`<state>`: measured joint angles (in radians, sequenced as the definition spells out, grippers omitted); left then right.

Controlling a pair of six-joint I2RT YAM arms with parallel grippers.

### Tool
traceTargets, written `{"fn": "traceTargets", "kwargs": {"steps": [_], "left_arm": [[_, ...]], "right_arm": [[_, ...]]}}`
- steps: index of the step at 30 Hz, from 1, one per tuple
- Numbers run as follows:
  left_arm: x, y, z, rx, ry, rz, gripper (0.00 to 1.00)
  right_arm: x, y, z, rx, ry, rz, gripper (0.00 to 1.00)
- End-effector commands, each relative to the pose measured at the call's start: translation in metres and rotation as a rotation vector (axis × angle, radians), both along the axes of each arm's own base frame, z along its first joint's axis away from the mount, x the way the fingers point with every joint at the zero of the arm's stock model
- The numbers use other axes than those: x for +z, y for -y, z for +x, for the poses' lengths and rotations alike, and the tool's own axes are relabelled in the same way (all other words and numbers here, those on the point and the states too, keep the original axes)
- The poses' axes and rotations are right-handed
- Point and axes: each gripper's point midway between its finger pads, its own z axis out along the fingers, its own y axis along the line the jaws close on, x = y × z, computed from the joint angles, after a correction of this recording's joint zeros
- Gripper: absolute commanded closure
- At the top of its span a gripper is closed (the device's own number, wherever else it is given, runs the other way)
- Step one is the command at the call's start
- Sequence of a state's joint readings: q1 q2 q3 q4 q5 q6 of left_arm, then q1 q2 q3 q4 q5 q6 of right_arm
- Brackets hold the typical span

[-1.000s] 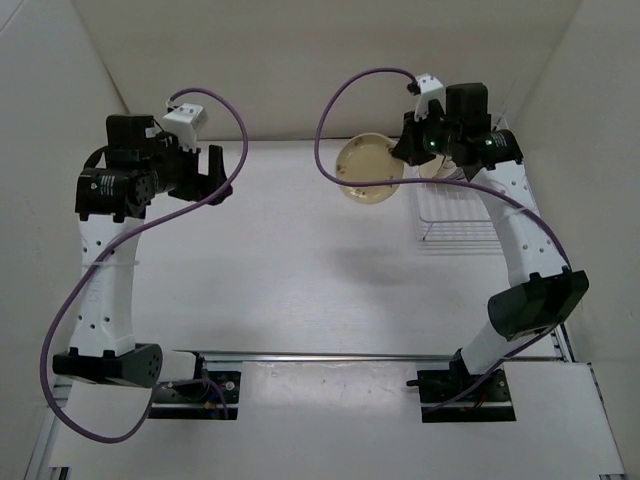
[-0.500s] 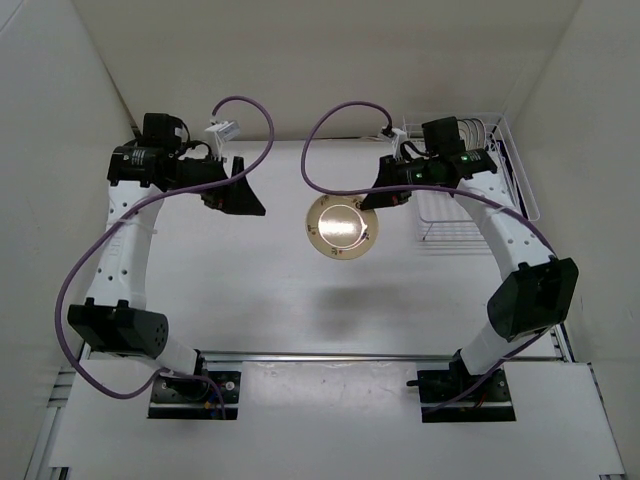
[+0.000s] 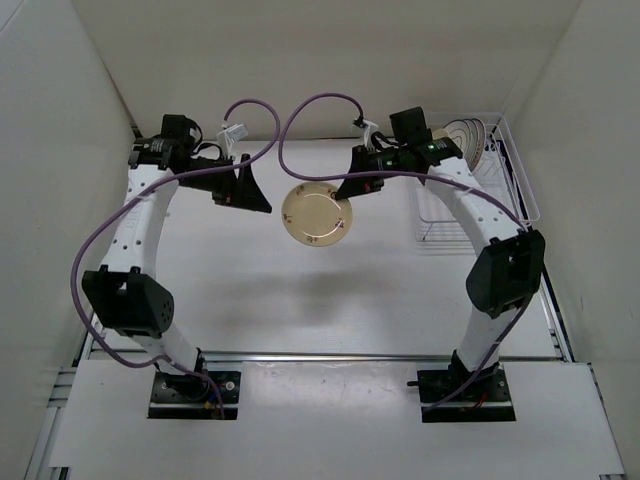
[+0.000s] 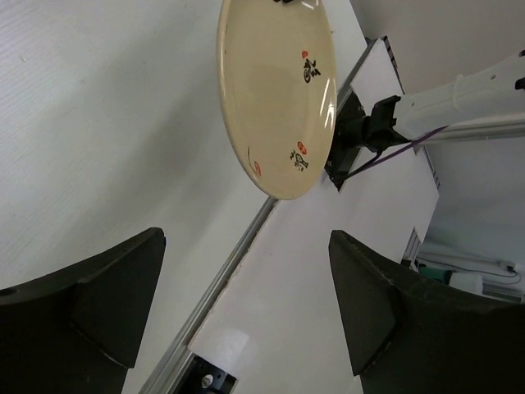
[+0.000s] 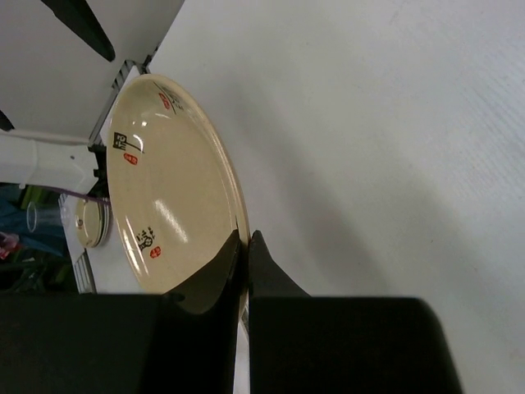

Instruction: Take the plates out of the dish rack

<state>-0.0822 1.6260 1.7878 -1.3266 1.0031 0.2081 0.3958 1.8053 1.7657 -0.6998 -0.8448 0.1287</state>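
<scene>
Above the bench (image 3: 250,285), the right hand (image 3: 352,188) pinches the tan plate (image 3: 316,214) by its rim; the left hand (image 3: 252,195), near it, is spread wide.

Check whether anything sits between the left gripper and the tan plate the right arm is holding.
Nothing visible does. The left gripper is open and faces the tan plate, which the right gripper holds by its rim above the table. Only air lies between them.
</scene>
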Motion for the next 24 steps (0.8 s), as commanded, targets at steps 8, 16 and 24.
{"fn": "traceTargets", "kwargs": {"steps": [8,16,24], "left_arm": [[0.002,0.004,0.024,-0.001,0.02,-0.016,0.11],[-0.009,0.008,0.041,0.001,0.002,0.001,0.16],[-0.017,0.014,0.054,-0.01,-0.001,0.019,0.34]], "right_arm": [[0.029,-0.025,0.037,-0.014,0.063,0.083,1.0],[0.029,-0.054,0.041,0.02,0.054,0.103,1.0],[0.026,-0.067,0.045,0.026,0.036,0.112,1.0]]}}
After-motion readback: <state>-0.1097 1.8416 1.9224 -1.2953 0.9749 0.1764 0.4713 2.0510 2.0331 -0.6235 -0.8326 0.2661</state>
